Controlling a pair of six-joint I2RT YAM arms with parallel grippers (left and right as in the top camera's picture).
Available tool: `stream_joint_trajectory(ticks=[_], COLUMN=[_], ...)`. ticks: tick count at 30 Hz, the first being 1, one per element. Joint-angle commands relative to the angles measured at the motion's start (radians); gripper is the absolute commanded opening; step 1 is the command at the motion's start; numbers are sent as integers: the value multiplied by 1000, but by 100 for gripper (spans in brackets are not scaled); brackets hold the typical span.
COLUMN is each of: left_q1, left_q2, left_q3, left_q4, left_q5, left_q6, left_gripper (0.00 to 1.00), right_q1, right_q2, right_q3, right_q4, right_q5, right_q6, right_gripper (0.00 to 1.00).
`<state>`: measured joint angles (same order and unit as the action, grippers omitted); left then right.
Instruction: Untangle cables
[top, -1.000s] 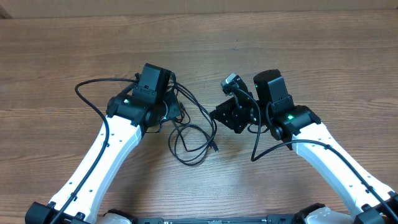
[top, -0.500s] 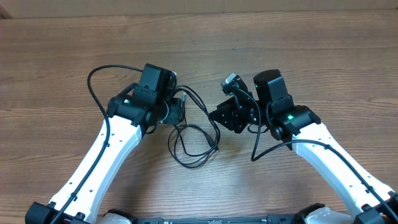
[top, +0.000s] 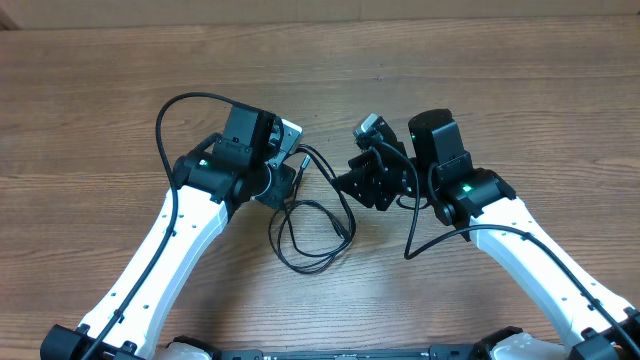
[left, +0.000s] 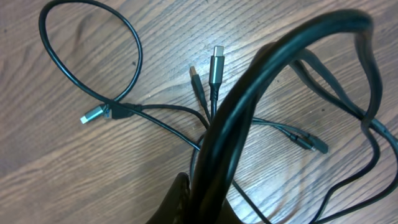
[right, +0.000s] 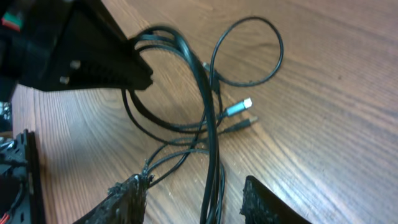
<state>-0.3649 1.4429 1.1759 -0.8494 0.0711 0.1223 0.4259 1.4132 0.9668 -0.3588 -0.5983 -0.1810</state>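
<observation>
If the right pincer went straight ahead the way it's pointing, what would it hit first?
Most likely the cables: strands run through the gap between the right pincer's open fingers, though depth is unclear.

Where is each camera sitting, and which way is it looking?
Overhead: above the table, looking straight down; left arm and right arm show.
Left wrist: on left arm, looking down at cables; one dark finger shows.
Right wrist: looking across at left end effector gripping cables; own fingers apart below.
Shared: both wrist views see the cables' plug ends.
</observation>
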Motion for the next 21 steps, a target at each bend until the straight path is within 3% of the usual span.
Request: stream_joint_trajectory(ticks=[1, 7, 16, 21], left_q1=[4, 4, 4, 4], left_q2=[-10, -10, -10, -10], left_q3=[16, 16, 16, 16], left_q4=[6, 57, 79, 79], left_q5=[26, 176, 192, 192], left_q6=[103, 169, 170, 170], left_gripper=[4, 4, 4, 4], right_q1=[0, 0, 0, 0], right_q2=[3, 13, 76, 99], right_q3=[-1, -1, -1, -1], right_q4=[26, 48, 43, 43], right_q5=[-5, 7, 21, 20], right_q6=[-8, -11, -11, -11], right_gripper=[50, 52, 48, 35])
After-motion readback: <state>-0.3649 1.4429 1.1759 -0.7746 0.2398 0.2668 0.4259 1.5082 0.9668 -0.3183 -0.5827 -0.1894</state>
